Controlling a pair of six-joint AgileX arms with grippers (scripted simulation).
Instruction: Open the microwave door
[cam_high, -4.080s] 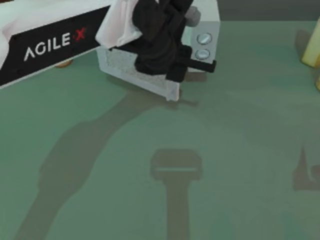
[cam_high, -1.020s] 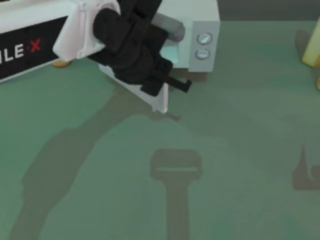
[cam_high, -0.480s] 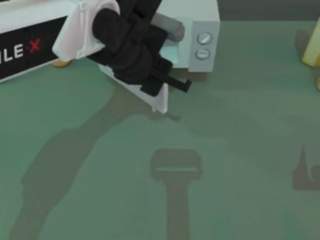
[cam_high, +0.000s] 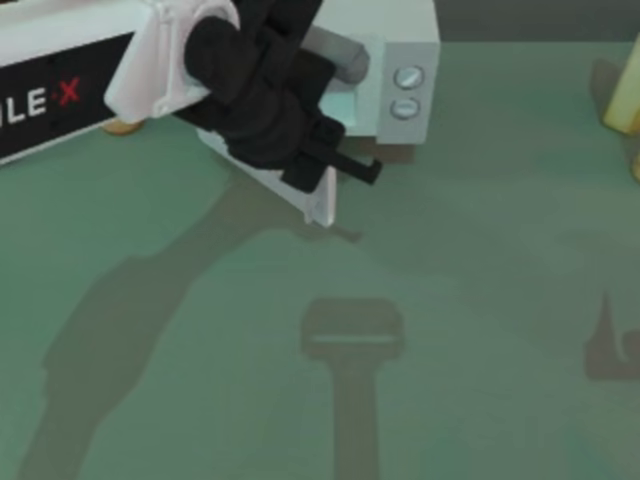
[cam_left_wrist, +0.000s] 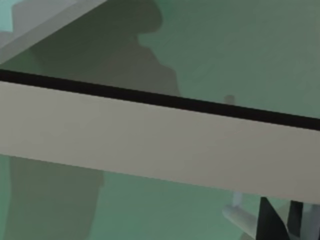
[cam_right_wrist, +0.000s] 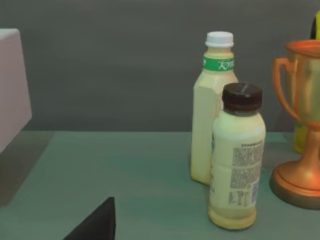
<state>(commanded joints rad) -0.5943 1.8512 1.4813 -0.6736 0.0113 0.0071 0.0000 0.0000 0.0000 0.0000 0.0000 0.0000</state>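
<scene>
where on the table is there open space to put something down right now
The green table is bare across its whole front and middle, from below the swung-out microwave door to the right edge. It is crowded at the back left, where the left gripper works at the microwave.

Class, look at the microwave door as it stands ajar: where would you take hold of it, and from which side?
Grip the microwave door at its free front edge, coming from above, as the left gripper does. That edge swings farthest from the hinge, so it probably gives most leverage.

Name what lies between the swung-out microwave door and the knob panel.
In the top view: light teal interior, partly hidden by the left pincer, between door and knob panel.
</scene>
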